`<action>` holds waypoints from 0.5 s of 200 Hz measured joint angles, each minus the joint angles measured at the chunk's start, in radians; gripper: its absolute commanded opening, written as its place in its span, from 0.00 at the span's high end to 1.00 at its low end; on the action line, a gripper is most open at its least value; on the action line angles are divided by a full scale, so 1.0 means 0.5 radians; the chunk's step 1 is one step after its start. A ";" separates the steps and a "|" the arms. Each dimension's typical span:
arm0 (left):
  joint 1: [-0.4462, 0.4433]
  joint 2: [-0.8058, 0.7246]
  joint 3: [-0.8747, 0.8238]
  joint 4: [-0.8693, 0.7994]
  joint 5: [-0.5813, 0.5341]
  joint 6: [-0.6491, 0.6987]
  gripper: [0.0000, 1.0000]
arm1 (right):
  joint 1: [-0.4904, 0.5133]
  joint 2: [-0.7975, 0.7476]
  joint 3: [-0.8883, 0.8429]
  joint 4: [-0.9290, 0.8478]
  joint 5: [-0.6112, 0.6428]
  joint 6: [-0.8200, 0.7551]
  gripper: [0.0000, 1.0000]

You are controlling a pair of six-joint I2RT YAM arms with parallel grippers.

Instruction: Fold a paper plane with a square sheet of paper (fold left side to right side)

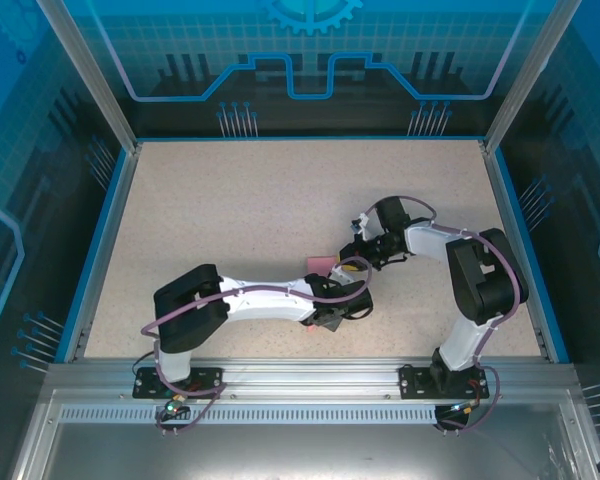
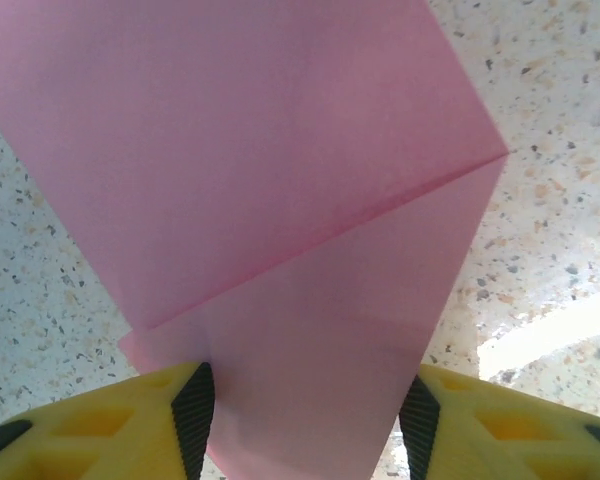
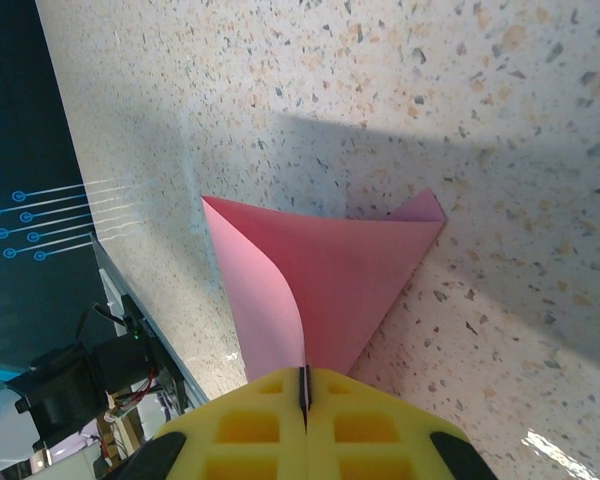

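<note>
Right gripper (image 3: pixel 303 392) is pinched together on one edge of the pink paper (image 3: pixel 340 270), with that edge lifted so the sheet curls up off the table (image 3: pixel 460 90). The far corner is turned up. Left gripper (image 2: pixel 305 440) has its jaws apart, straddling the near end of the paper. The pads (image 2: pixel 194 415) sit right at the paper's sides, and I can't tell if they actually touch. A diagonal crease runs across the sheet in the left wrist view. From above, the paper (image 1: pixel 320 264) is mid-table, tucked between the two wrists. Risks as I read them:

- If the left jaws close across the width, they'll buckle the sheet instead of pinning it.
- The right pinch is on a thin edge, so a sideways pull could slip it out or tear it.
- Nothing presses the paper down, so it may slide and the edges won't line up.
- The wrists are close together, so a bump is possible.
</note>
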 measured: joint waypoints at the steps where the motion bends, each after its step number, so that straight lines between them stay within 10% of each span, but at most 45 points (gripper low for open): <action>1: 0.000 0.001 0.000 0.000 -0.002 -0.002 0.49 | 0.000 0.001 0.001 0.000 0.000 -0.001 1.00; 100: -0.008 0.037 0.002 -0.021 -0.005 -0.033 0.69 | 0.026 0.030 0.028 0.000 0.013 -0.001 1.00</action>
